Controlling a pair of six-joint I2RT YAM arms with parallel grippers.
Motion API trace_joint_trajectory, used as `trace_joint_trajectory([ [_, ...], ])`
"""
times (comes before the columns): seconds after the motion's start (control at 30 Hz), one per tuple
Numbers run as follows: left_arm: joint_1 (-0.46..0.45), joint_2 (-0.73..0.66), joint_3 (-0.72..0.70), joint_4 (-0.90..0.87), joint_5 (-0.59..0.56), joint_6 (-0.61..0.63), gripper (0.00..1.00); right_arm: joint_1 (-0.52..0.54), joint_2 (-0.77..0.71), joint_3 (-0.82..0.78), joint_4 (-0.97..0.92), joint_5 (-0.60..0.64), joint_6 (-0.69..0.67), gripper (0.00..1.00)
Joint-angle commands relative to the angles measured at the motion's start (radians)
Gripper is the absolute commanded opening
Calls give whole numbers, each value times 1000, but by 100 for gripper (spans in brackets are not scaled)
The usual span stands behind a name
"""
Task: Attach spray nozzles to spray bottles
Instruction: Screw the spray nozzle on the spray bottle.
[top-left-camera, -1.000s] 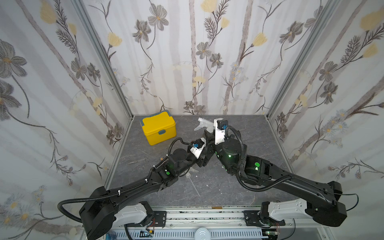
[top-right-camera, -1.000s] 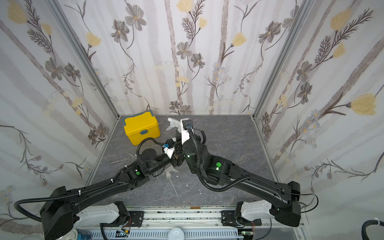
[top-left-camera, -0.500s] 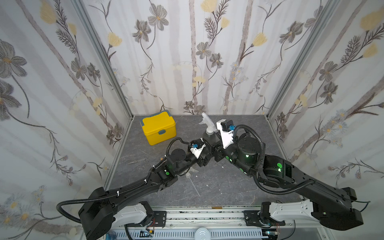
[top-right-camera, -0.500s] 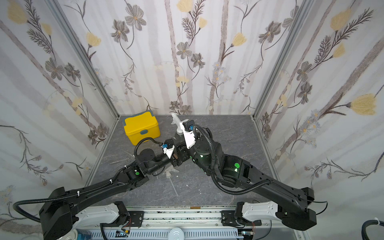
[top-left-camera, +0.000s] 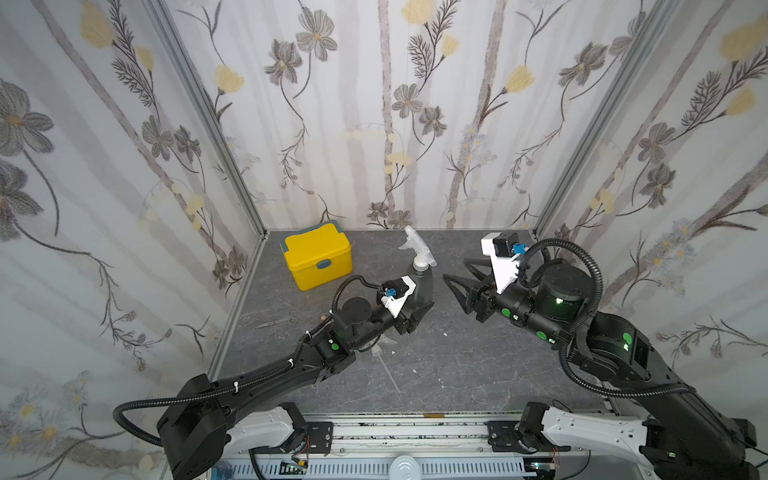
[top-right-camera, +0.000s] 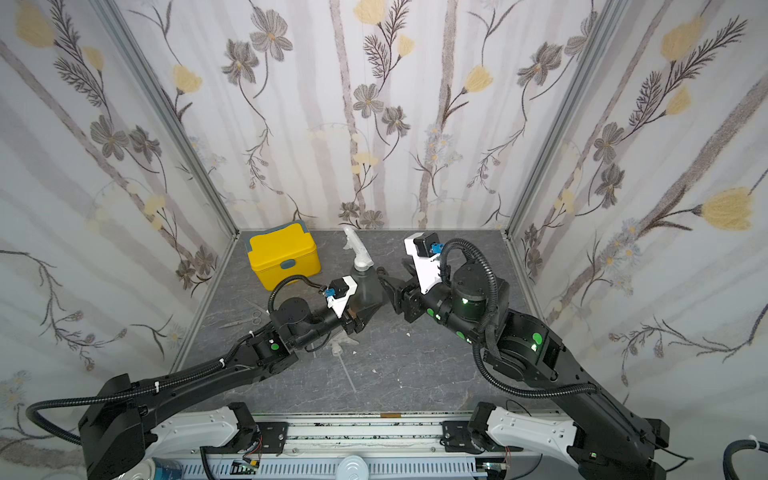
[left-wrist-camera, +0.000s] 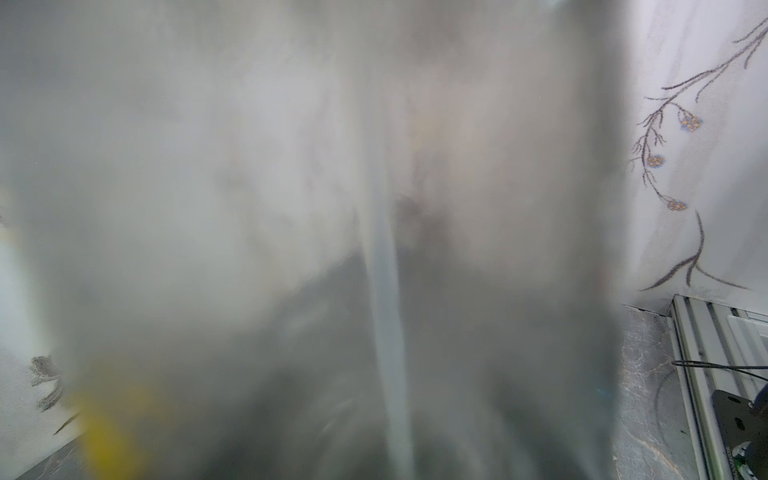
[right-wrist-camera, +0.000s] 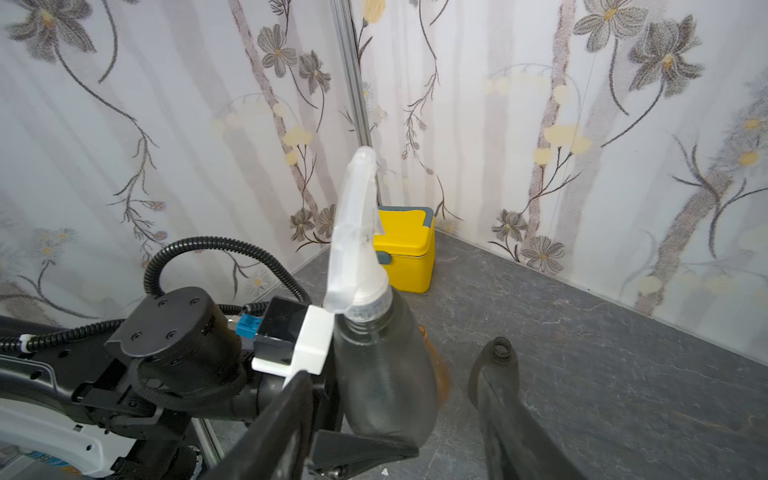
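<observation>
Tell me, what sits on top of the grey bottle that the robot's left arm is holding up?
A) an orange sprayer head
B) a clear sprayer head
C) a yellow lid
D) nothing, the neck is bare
B: a clear sprayer head sits on the neck of the grey bottle, which the left gripper holds upright by its lower body; the right wrist view shows the same.

a smoky grey bottle (top-left-camera: 423, 286) stands upright, clamped low on its body by the left gripper (top-left-camera: 419, 311). a clear whitish nozzle (top-left-camera: 417, 249) sits on its neck, and its dip tube (left-wrist-camera: 386, 332) runs down inside. just beside it, a second grey bottle (right-wrist-camera: 494, 374) has an open neck. an amber bottle (right-wrist-camera: 442, 376) peeks from behind, mostly hidden. another clear nozzle (top-left-camera: 381, 348) lies flat on the counter (top-left-camera: 457, 374), its thin tube stretched out.
</observation>
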Motion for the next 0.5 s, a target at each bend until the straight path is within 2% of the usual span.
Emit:
trace_joint_trajectory([
  [0.0, 0, -7, 2, 39, 50, -2, 74, -119, 28, 21, 39, -395, -134, 66],
  [0.07, 1, -8, 1, 38, 75, -5, 74, -201, 54, 31, 63, -544, -161, 69],
  [0.2, 1, -14, 9, 27, 120, -16, 74, -278, 122, 50, 91, -702, -170, 67],
  [0.37, 0, -11, 15, 15, 131, -16, 74, -289, 179, 64, 112, -784, -166, 60],
  [0.47, 1, -7, 16, 13, 131, -16, 74, -288, 195, 60, 127, -791, -157, 54],
])
